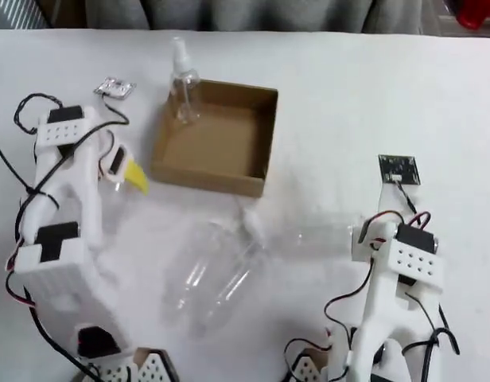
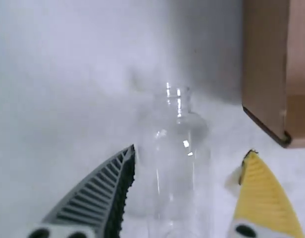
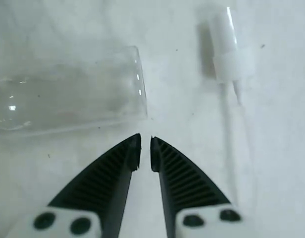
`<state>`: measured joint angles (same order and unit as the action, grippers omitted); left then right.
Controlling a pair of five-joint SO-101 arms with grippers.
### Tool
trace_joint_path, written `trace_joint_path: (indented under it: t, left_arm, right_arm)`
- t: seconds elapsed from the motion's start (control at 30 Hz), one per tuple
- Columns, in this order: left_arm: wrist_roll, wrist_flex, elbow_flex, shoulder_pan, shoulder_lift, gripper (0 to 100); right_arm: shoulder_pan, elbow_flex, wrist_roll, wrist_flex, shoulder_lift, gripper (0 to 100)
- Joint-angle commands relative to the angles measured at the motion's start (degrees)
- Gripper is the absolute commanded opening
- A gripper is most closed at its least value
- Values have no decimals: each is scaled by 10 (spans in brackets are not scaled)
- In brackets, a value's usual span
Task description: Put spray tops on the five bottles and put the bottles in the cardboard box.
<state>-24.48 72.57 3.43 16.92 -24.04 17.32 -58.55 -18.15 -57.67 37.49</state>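
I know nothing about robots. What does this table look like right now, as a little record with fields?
Box: cardboard box, open-topped
Inside it: capped bottle, upright in a corner
Left fingers: open, either side of an uncapped bottle, near the box
Right fingers: shut, empty, near a loose spray top and a lying bottle

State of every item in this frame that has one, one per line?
Cardboard box: open, one bottle inside.
Boxed bottle: upright, spray top fitted.
Uncapped bottle: on its side, between left gripper jaws.
Left gripper: open.
Lying bottle: on its side.
Loose spray top: lying flat, unfitted.
Right gripper: jaws shut, empty.
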Motion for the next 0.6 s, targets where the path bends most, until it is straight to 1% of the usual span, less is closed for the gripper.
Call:
trace_joint_path:
  t: [0.0,0.23,0.33,0.47,0.57]
  left_arm:
    - [-8,-4,30,-7,7,324]
    - [-11,0,28,2,7,325]
    - [-41,-1,27,7,6,325]
    - [-47,-4,33,9,-10,325]
    - [-44,-23,33,7,-28,325]
  right_arm:
    - [-5,2,-1,7,-2,16]
    - [-5,1,-1,7,-2,16]
    - [-5,1,-1,7,-2,16]
    - [-5,1,-1,7,-2,16]
    - [-5,1,-1,7,-2,16]
